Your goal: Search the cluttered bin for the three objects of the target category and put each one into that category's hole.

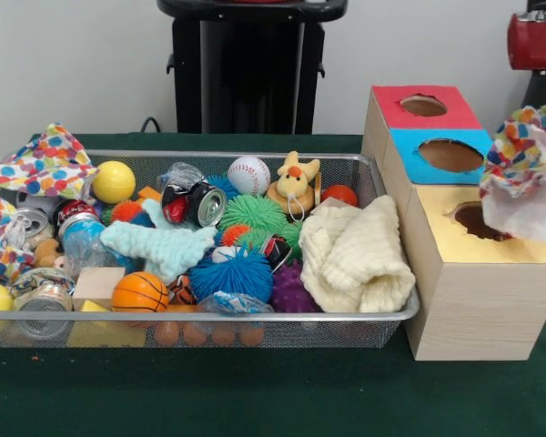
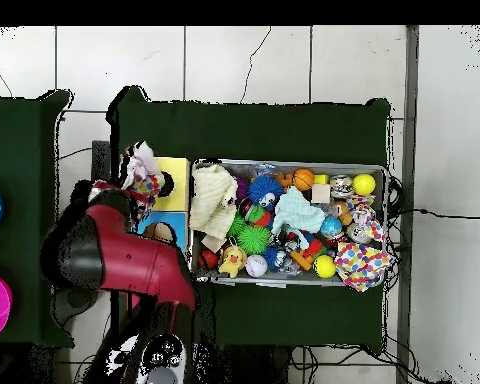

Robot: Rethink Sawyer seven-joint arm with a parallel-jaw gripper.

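One dotted cloth [image 1: 526, 173] hung over the yellow box's hole [image 1: 478, 220].
Gripper grip unclear; two cloths [image 1: 44, 166] remained in the bin [image 1: 255, 320], frame left.

So the front camera sits low across the dark green table [image 1: 255, 401], facing the robot's black pedestal [image 1: 250, 64] and close enough that the wide silver wire-mesh bin [image 1: 382, 314] fills most of the shot. The overhead one hangs well above the bin [image 2: 289, 164], looking straight down, far enough out to catch floor tiles around the table [image 2: 254, 125]. It's turned half round, so the boxes land on the opposite side of the bin. Both views share the bin and the light wooden yellow-topped box [image 1: 478, 300] [image 2: 172, 172] beside it.
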